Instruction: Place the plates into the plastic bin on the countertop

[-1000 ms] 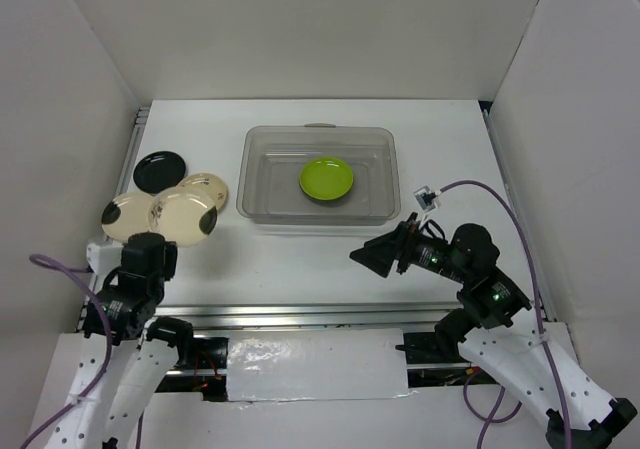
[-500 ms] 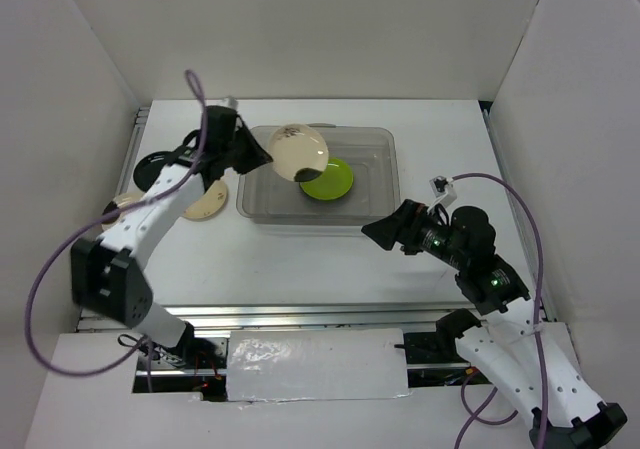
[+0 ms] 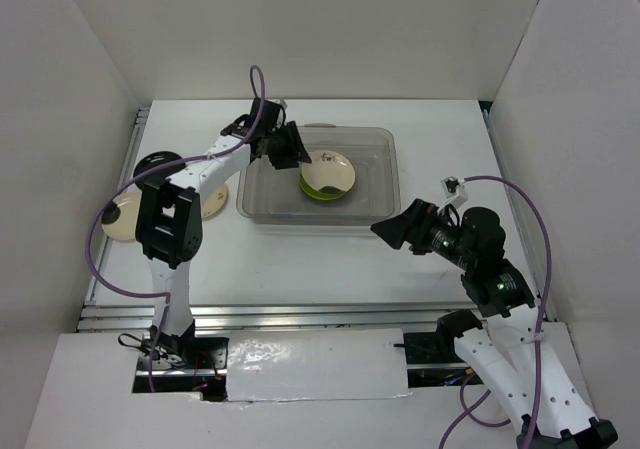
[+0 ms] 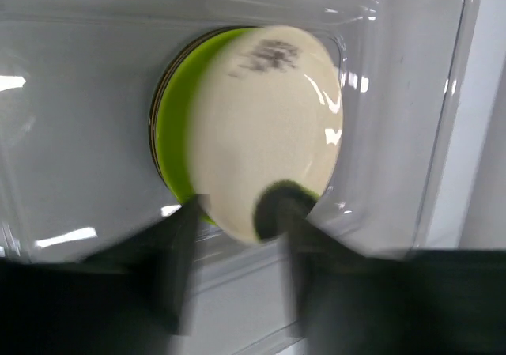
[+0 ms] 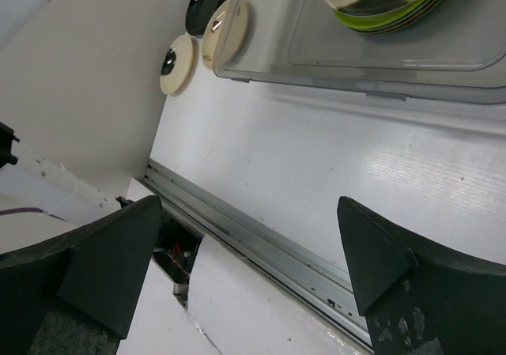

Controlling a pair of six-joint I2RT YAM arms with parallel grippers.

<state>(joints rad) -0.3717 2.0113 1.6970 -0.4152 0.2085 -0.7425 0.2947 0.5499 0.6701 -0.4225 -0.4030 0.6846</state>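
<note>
Inside the clear rectangular plastic bin [image 3: 375, 197], the round cream black-patched plate [image 3: 330, 172] lies on the lime-green plate [image 4: 170, 145]; left jaws look parted at its rim; withdraw straight, without dragging it; right jaws gape, empty.

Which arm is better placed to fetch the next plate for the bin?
Left. The remaining plates lie left of the plastic bin, on that arm's side; the right hand hovers open by the bin's near right corner.
</note>
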